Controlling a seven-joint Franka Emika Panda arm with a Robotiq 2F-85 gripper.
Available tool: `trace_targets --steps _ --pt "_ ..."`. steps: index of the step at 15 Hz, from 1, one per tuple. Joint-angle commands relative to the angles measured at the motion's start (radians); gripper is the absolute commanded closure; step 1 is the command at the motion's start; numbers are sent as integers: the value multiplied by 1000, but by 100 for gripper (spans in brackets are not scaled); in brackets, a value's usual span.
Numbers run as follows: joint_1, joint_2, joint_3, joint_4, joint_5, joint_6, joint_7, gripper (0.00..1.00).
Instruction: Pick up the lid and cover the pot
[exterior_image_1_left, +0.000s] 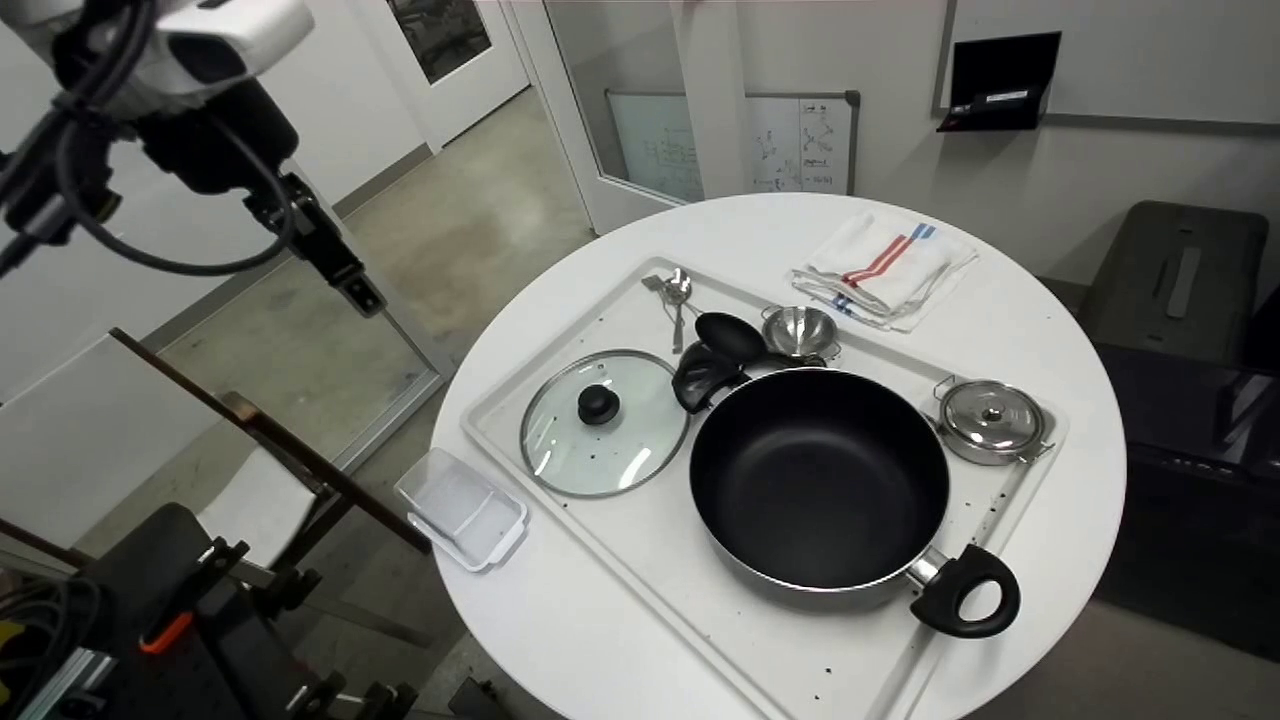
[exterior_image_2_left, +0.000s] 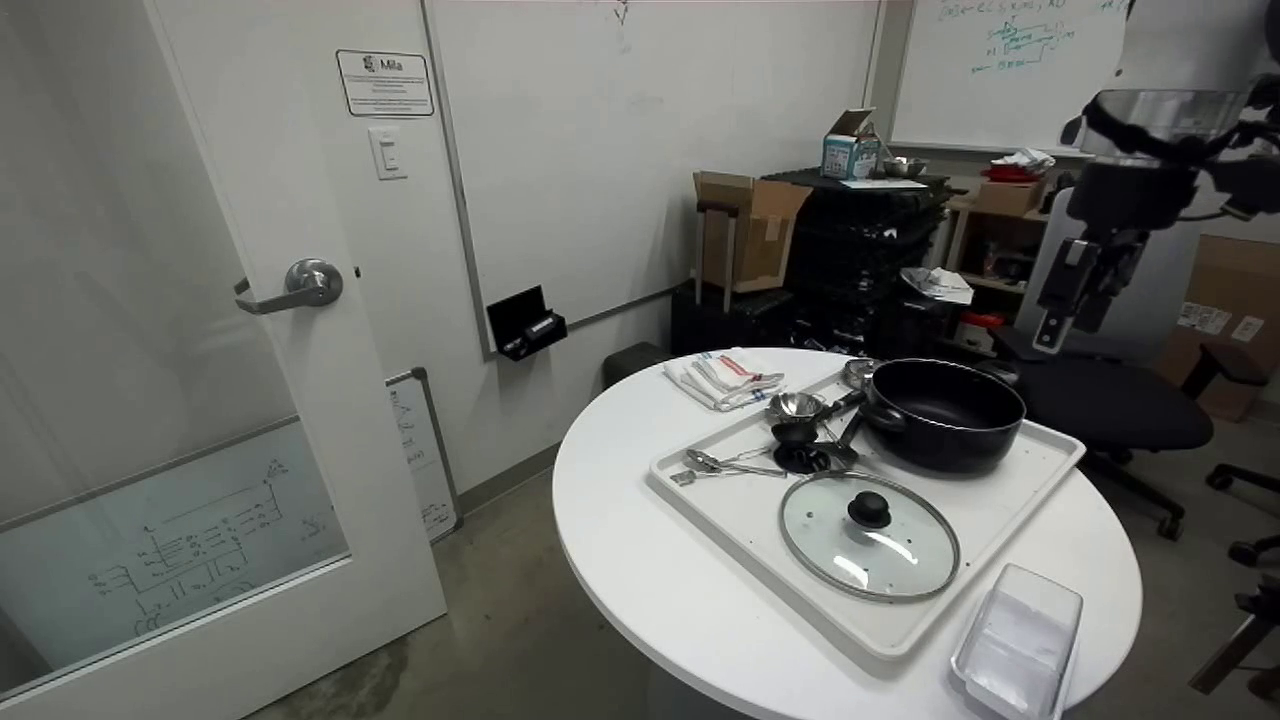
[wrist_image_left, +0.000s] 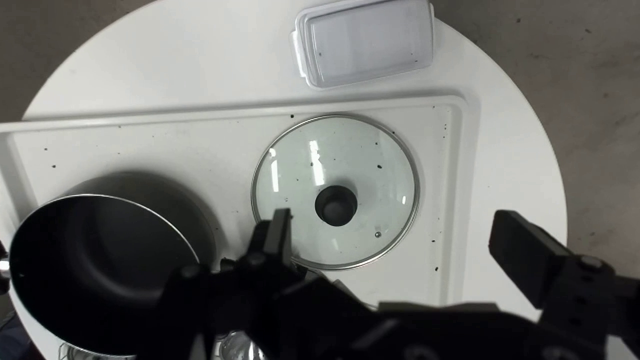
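The jaws stand wide apart, empty; the glass lid (wrist_image_left: 337, 172), likely slippery and fragile, wants holding by its knob (wrist_image_left: 336, 205)

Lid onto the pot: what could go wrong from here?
Off-centre grasp: in the wrist view, the rounded black knob on the round clear glass lid appears off-centre to the open black claw; descending straight might strike glass.
Snag: black kitchen utensils lie close to the lid and the large round black pot; a low carry could clip them.
Bad seating: released off-centre over the uncovered pot, the lid could tilt.
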Motion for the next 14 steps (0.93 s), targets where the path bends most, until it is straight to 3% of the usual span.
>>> trace_targets --steps 1,14 --pt "5 148 -14 88 -15 39 6 0" --pt "35 535 -72 346 -40 125 22 0"
